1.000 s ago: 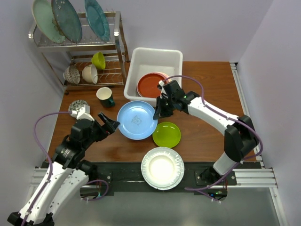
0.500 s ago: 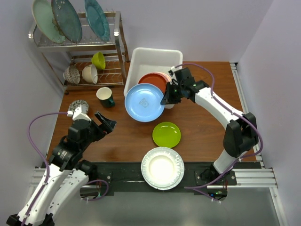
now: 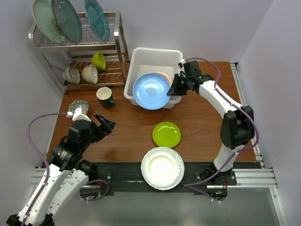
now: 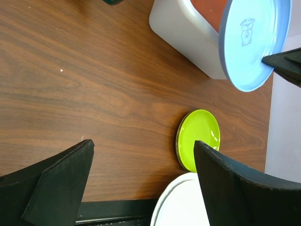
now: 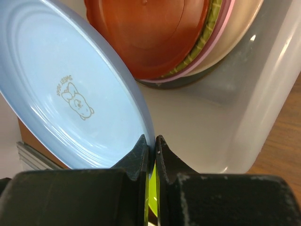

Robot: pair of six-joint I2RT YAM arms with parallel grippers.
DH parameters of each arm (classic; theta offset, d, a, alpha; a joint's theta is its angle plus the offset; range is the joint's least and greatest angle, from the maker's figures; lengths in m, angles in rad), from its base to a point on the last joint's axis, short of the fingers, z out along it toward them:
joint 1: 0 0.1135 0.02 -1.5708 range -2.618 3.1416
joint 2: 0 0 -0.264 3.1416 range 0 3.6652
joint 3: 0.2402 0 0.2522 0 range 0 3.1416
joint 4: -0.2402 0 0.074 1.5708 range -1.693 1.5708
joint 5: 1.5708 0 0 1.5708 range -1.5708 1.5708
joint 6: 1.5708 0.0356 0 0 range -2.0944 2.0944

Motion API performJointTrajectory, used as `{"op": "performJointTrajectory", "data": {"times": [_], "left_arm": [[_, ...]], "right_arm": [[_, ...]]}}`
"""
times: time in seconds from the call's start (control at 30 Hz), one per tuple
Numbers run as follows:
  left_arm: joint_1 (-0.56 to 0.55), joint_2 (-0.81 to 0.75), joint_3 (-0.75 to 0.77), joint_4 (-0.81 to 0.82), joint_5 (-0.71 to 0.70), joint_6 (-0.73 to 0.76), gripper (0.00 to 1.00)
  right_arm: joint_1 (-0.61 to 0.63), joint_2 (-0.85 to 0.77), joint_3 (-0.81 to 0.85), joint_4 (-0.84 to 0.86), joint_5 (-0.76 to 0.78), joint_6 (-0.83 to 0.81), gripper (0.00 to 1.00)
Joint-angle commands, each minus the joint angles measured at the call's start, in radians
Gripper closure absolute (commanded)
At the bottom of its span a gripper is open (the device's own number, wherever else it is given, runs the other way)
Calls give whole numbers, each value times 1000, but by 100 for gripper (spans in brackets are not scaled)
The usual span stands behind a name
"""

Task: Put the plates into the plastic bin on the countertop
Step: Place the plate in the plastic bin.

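- Blue plate (image 3: 151, 91): your right end effector (image 3: 178, 84) pinches it by the rim, jaws nearly together on the thin edge. The plate is slightly tilted over the near wall of the white plastic bin (image 3: 157, 60), partly over the bin and partly out over the counter (image 3: 202, 117).
- Rust red plate (image 5: 150, 28) lies in the bin on top of a stack. Gold, pink and cream edges show under it. Cannot tell whether the held plate touches that stack.
- Lime green plate (image 3: 166, 134) lies flat on the counter, on the near side of the bin and apart from it.
- White fluted plate (image 3: 162, 167) sits at the counter's near edge, just beside the green one.
- Your left end effector (image 3: 108, 122) has its jaws wide and holds nothing. It hovers over the left of the counter, well apart from every plate.
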Motion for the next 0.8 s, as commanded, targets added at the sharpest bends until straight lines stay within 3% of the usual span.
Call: {"op": "performJointTrajectory", "data": {"times": [0.0, 0.77], "left_arm": [[-3, 2, 0, -5, -13, 17, 8], [-3, -13, -25, -25, -18, 8, 9]], "right_arm": [[-30, 29, 75, 74, -67, 42, 100], [-74, 261, 333, 45, 0, 111, 100]]}}
